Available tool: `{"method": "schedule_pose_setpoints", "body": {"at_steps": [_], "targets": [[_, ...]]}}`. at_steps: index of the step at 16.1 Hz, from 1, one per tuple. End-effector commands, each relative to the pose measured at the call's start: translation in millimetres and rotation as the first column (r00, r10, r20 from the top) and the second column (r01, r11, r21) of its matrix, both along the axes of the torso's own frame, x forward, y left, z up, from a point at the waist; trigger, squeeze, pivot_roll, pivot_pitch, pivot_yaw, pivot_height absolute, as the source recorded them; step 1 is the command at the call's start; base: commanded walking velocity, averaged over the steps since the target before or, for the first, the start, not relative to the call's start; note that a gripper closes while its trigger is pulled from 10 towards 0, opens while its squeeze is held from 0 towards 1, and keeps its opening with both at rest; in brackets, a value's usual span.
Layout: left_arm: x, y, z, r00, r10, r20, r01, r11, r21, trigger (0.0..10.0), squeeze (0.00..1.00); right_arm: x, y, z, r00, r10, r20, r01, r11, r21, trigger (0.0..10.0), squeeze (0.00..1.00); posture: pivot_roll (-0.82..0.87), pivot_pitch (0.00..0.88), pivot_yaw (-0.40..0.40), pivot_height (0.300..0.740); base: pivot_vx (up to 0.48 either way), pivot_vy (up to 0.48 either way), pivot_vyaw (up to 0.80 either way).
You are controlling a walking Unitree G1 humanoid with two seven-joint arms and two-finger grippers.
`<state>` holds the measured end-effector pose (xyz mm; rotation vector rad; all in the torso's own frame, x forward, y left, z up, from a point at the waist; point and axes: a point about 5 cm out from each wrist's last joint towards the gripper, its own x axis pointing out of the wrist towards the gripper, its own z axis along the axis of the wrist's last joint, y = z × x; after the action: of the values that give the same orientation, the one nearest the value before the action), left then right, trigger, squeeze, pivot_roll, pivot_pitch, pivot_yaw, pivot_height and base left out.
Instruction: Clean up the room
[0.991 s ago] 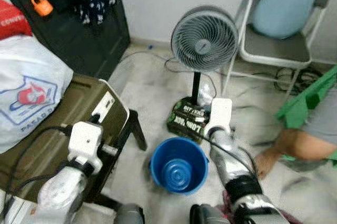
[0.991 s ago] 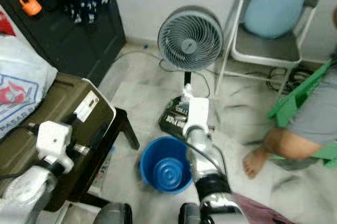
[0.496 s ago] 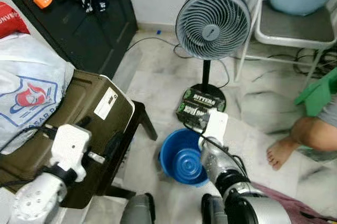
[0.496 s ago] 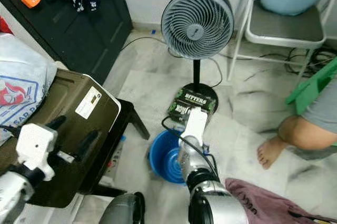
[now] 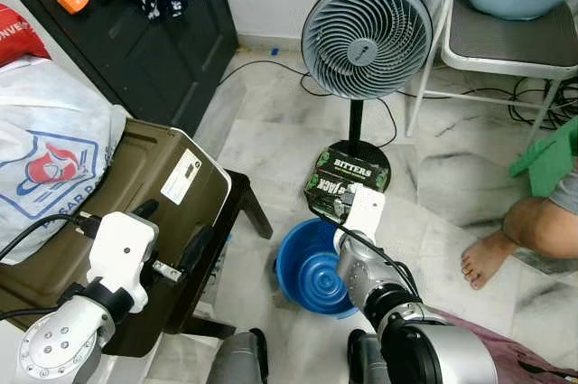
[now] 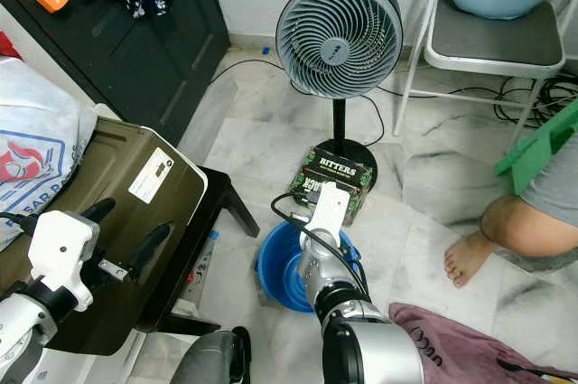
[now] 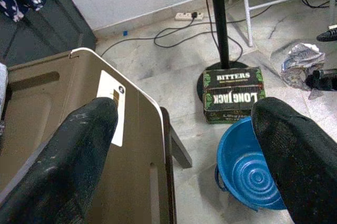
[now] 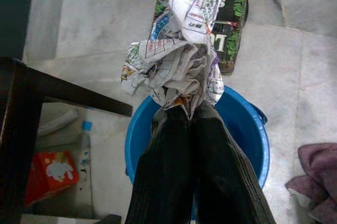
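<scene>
One crumpled newspaper wad [image 8: 179, 55] pinched in right gripper [image 8: 190, 109] over blue basin [image 8: 242, 124]. Left gripper [image 7: 184, 145] spread, idle. Centre over basin, then release.

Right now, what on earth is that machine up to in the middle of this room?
It is tidying up. Its right gripper is shut on a crumpled newspaper and holds it over a blue bucket on the floor, ready to drop it in. The left gripper is open, hovering by the olive case. A fan stands behind the bucket, and a person's foot rests nearby.
</scene>
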<state>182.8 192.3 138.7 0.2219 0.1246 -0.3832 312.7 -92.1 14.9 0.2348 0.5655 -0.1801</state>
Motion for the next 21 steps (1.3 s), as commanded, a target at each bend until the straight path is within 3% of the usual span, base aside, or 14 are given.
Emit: {"method": "schedule_pose_setpoints", "body": {"at_steps": [1,3,4,5,16,21], "targets": [[-1.6,2.9,-0.4,1.0,0.001,-0.015,-0.001,1.0,0.025,10.0,0.0,-4.4,19.7,-2.0,0.999,0.04,-0.022,-0.039,0.998,0.048,10.0,0.0,0.34,0.219,0.169,0.74,0.0,0.0,0.0],[-0.3,2.5,0.5,1.0,0.0,-0.011,0.0,1.0,0.026,10.0,0.0,-5.0,20.2,-2.6,0.999,0.042,-0.022,-0.041,0.998,0.05,10.0,0.0,0.34,0.22,0.169,0.74,0.0,0.0,0.0],[-0.5,2.5,0.6,1.0,0.0,-0.012,0.0,1.0,0.026,10.0,0.0,-5.2,19.7,-3.0,0.999,0.04,-0.019,-0.039,0.997,0.063,10.0,0.38,0.34,0.22,0.17,0.74,0.0,0.0,0.0],[-0.9,1.9,0.6,1.0,-0.002,-0.012,0.003,1.0,0.026,10.0,0.0,-5.3,19.4,-3.3,0.999,0.04,-0.014,-0.039,0.996,0.078,10.0,1.0,0.34,0.22,0.171,0.74,0.0,0.0,0.0],[0.9,-3.9,-0.8,1.0,-0.01,-0.007,0.01,1.0,0.021,10.0,0.0,-2.2,18.2,-0.2,0.999,0.034,0.015,-0.035,0.994,0.108,10.0,1.0,0.32,0.213,0.171,0.74,0.0,0.0,0.0],[21.1,-19.8,-8.2,1.0,0.012,0.026,-0.011,0.999,-0.044,10.0,0.0,5.6,1.0,7.5,0.992,0.063,0.107,-0.075,0.99,0.118,10.0,1.0,0.22,0.174,0.132,0.74,0.0,0.0,0.0]]}}
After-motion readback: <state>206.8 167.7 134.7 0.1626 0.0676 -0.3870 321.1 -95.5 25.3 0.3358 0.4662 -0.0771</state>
